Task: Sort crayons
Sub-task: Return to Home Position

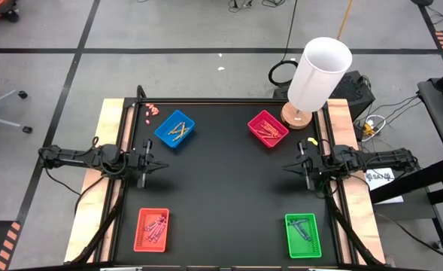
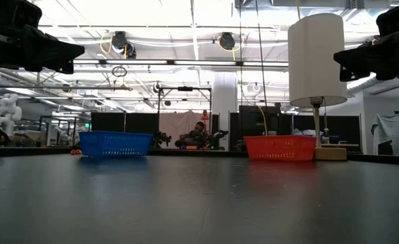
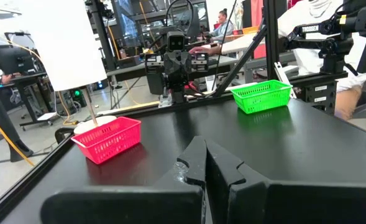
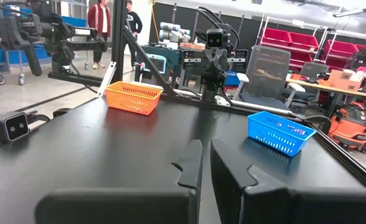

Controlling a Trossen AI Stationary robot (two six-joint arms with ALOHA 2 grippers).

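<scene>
We find most of the crayons (image 1: 178, 129) lying inside the four trays (image 1: 312, 245), their colours hard to tell. A white lamp (image 1: 320, 74) stands beside the magenta tray (image 1: 254, 123). The left gripper (image 1: 162, 165) and right gripper (image 1: 288, 167) hover well apart, fingers pressed together.

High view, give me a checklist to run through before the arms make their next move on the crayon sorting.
1. Left gripper empty and shut, at the table's left side: ok.
2. Right gripper empty and shut, at the right side: ok.
3. Crayons not all inside trays, some seen loose on the table: not ok.
4. Blue tray holds only yellow ones: ok.
5. Colours in the red tray: cannot tell.
6. Pink bits loose beside the blue tray: not ok.
</scene>
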